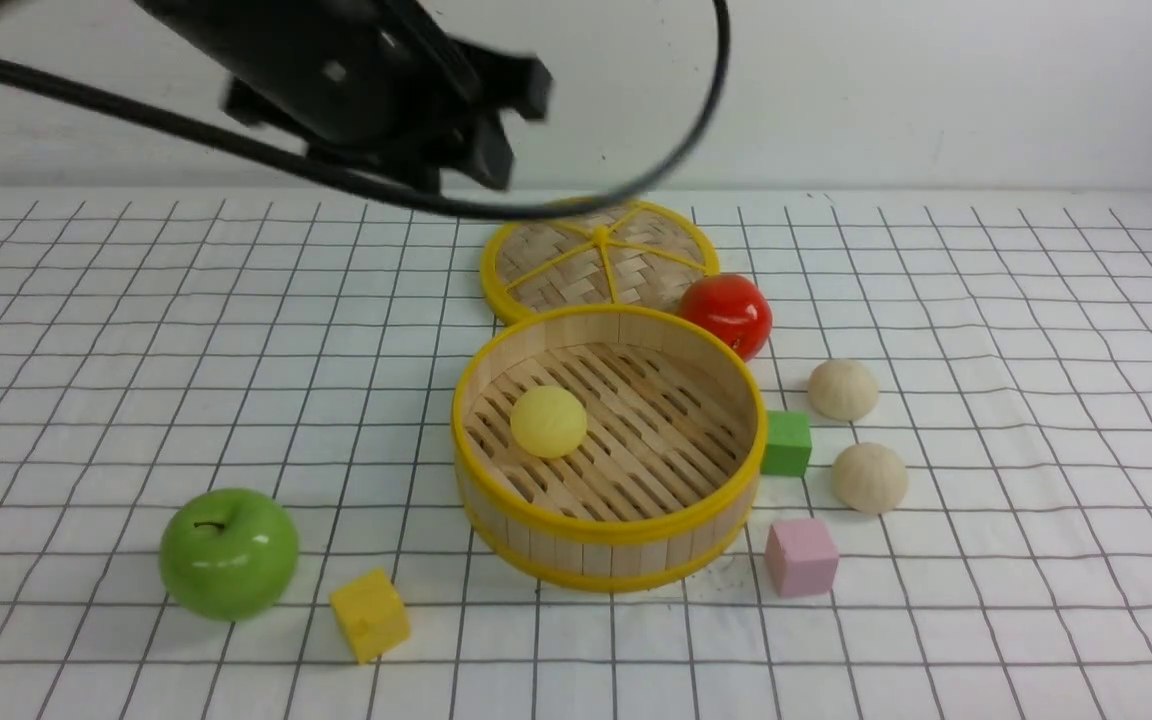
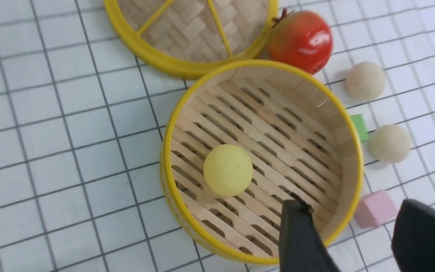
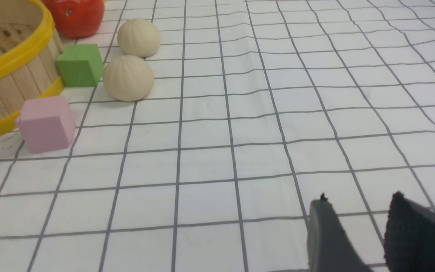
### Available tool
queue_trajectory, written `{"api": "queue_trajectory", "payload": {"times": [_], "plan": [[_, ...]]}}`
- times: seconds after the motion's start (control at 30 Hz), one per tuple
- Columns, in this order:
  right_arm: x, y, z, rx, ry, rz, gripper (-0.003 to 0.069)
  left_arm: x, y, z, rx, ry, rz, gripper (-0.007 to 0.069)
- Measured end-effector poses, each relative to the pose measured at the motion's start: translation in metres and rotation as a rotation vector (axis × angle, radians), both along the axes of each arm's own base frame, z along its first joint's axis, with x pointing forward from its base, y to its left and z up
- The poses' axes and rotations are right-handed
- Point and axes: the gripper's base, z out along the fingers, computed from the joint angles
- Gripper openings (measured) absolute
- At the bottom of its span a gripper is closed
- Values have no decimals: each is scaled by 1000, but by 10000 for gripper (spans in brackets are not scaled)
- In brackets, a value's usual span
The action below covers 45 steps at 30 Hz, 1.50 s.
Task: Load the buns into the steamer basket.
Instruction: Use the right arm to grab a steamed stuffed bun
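Note:
The steamer basket (image 1: 608, 532) stands at the table's middle with the pale yellow bun (image 1: 548, 421) lying on its slats. Two cream-beige buns (image 1: 842, 389) (image 1: 869, 477) rest on the cloth just right of the basket. My left gripper (image 1: 514, 125) hangs high above the table to the front left of the basket, open and empty. In the left wrist view its fingers (image 2: 296, 234) are spread over the basket's (image 2: 187, 211) near rim, beside the yellow bun (image 2: 227, 170). My right gripper (image 3: 359, 198) is open and empty, low over bare cloth, well away from the beige buns (image 3: 128, 78) (image 3: 139, 37).
The flat woven lid (image 1: 596, 260) lies behind the basket, with a red tomato (image 1: 726, 313) at its right. A green cube (image 1: 786, 442) and a pink cube (image 1: 800, 556) sit between the basket and the buns. A green apple (image 1: 228, 552) and a yellow cube (image 1: 369, 613) lie front left.

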Motion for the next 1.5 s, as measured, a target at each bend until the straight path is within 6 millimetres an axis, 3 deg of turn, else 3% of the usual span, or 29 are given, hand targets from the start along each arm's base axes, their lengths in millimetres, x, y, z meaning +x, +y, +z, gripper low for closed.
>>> {"api": "queue_trajectory", "payload": {"times": [0.1, 0.17, 0.3, 0.4, 0.43, 0.47, 0.57, 0.6, 0.67, 0.8, 1.4, 1.5], "plan": [[0, 0, 0, 0, 0, 0, 239, -71, 37, 52, 11, -58, 2, 241], [0, 0, 0, 0, 0, 0, 239, -89, 47, 62, 13, -69, 5, 216], [0, 0, 0, 0, 0, 0, 239, -155, 80, 87, -25, -183, 17, 125], [0, 0, 0, 0, 0, 0, 239, -200, 102, 76, -41, -215, 18, 87], [0, 0, 0, 0, 0, 0, 239, -219, 111, 62, -39, -213, 19, 78], [0, 0, 0, 0, 0, 0, 239, -221, 113, 60, -39, -212, 19, 75], [0, 0, 0, 0, 0, 0, 239, -253, 128, 17, -46, -216, 17, 49], [0, 0, 0, 0, 0, 0, 239, -256, 129, 12, -48, -215, 16, 46], [0, 0, 0, 0, 0, 0, 239, -268, 133, -20, -56, -194, 7, 4], [0, 0, 0, 0, 0, 0, 239, -274, 134, -46, -86, -203, -1, -13], [0, 0, 0, 0, 0, 0, 239, -274, 135, -46, -118, -272, 7, -13], [0, 0, 0, 0, 0, 0, 239, -266, 136, -50, -95, -321, 45, -13]]}}
